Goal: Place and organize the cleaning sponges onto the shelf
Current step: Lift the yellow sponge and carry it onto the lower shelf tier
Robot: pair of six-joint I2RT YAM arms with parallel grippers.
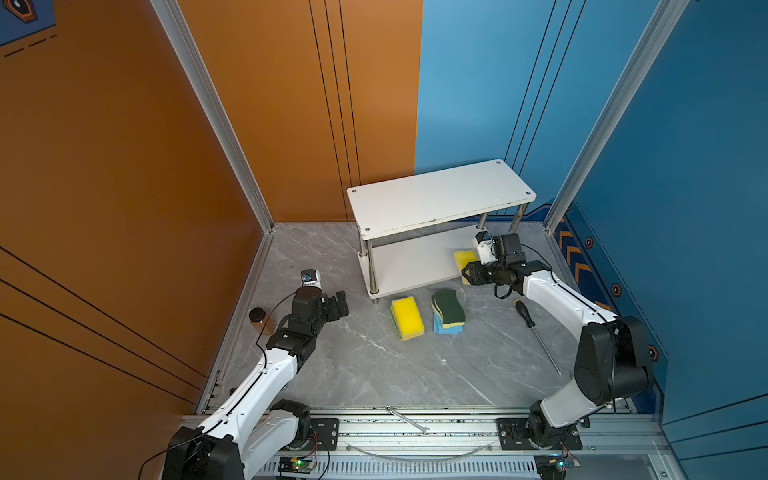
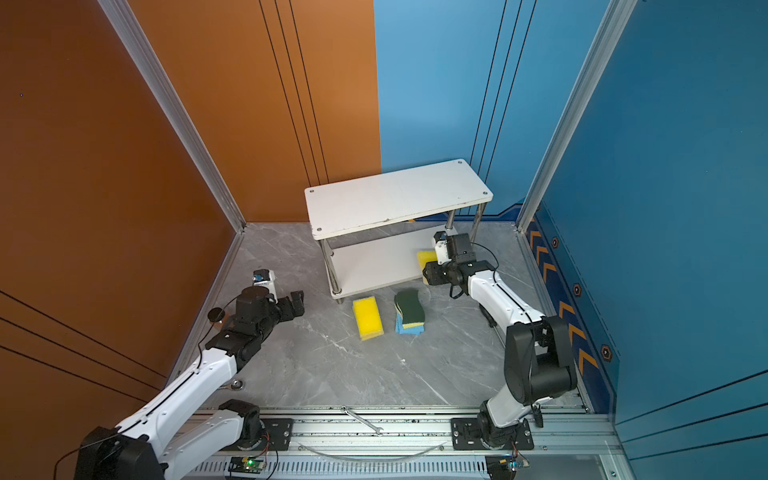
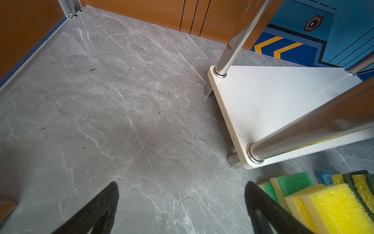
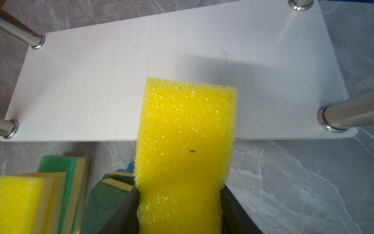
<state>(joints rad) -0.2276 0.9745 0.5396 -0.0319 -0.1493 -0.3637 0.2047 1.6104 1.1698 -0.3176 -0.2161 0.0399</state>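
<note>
The white two-tier shelf (image 1: 440,195) (image 2: 399,195) stands at the back of the table. My right gripper (image 1: 468,271) (image 2: 430,270) (image 4: 179,188) is shut on a yellow sponge (image 1: 463,258) (image 4: 186,131). The sponge's far end reaches over the front edge of the lower board (image 4: 91,81), near its right end. In front of the shelf lie two piles: a yellow sponge (image 1: 407,318) (image 3: 334,206) on a green-topped one (image 3: 291,182), and a wavy dark-green sponge (image 1: 448,309) on a light blue one (image 1: 446,330). My left gripper (image 1: 340,305) (image 3: 182,184) hangs open and empty, left of the piles.
A black-handled screwdriver (image 1: 525,313) lies on the table beside the right arm. A wrench (image 1: 409,419) rests on the front rail. A brown jar with a black lid (image 1: 259,320) stands by the left wall. Walls close in three sides.
</note>
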